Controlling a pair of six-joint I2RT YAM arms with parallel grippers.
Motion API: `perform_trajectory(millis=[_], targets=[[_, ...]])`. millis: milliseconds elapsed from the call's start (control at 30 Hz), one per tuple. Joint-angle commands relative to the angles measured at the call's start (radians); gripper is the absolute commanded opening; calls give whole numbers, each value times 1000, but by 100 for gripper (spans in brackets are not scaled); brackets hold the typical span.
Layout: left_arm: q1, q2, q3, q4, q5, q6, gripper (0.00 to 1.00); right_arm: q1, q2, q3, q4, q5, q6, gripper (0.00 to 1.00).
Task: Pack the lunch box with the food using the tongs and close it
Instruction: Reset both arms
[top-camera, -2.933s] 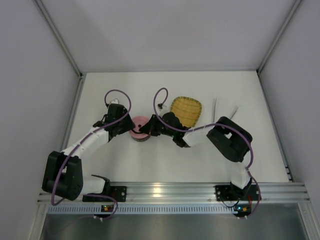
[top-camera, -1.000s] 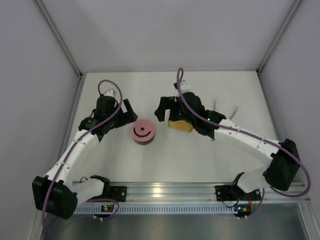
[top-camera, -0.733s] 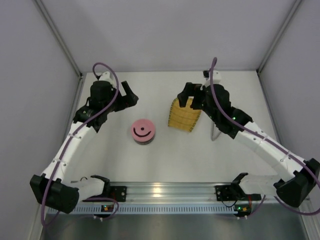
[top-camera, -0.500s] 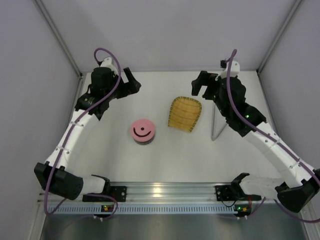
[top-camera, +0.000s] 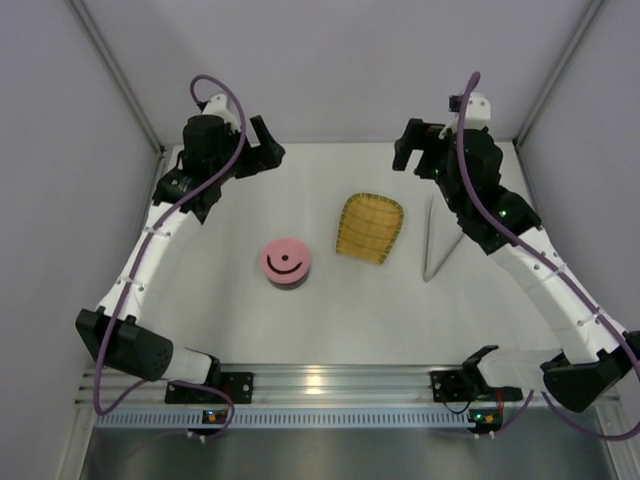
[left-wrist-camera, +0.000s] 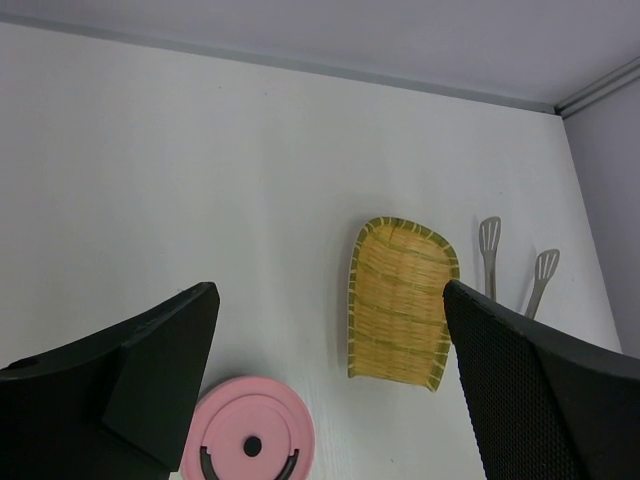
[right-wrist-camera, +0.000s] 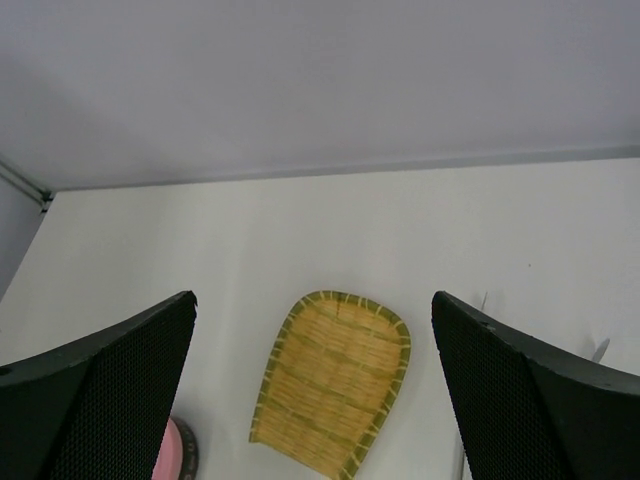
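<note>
The lunch box (top-camera: 286, 263) is lidded; the left gripper (top-camera: 266, 150) and right gripper (top-camera: 407, 149), spread empty, should be parked clear of it.

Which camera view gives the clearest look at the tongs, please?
The top external view is best. There the tongs lie flat to the right of the yellow tray, showing their V shape and joined point, though the right robot arm covers part. The left wrist view shows only their two flat tips, and the right wrist view barely shows them.
</note>
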Motion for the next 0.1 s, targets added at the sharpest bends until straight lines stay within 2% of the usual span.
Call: perform_trajectory(millis=[0, 67], targets=[[1, 5, 47, 32, 12, 33, 99, -23, -6, 26, -21, 7, -33, 100], [1, 7, 44, 32, 12, 38, 99, -27, -11, 9, -11, 11, -35, 100]])
